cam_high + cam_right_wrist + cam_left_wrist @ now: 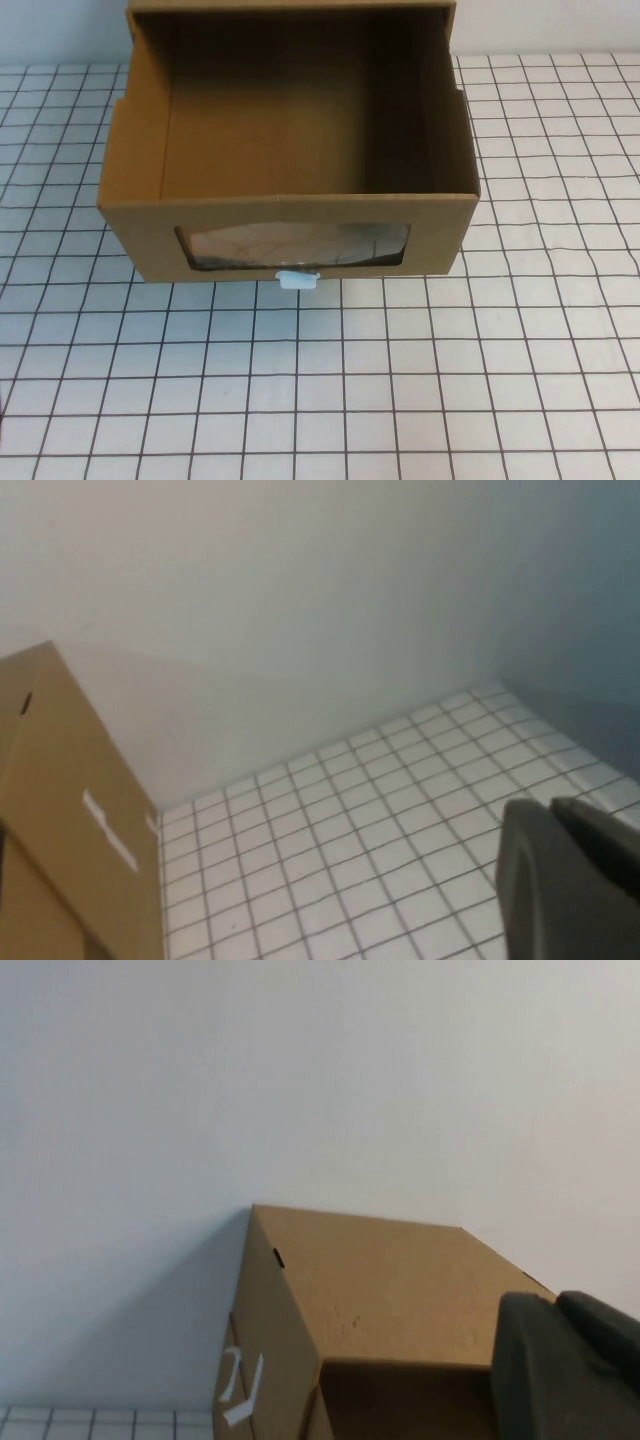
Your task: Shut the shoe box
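While neither arm is seen from above, part of the left gripper (565, 1370) is caught in its wrist view beside the box (290, 180), and part of the right gripper (570, 880) above the gridded worktop (400, 380); whether either is open cannot be told. Farther back, the box's drawer is pulled out, with window (293, 246) and tab (298, 279) facing the robot.

You see a white table surface ruled with a dark square grid (400, 380) running out to a plain pale wall (300, 580) at its far edge, where soft, even light falls.
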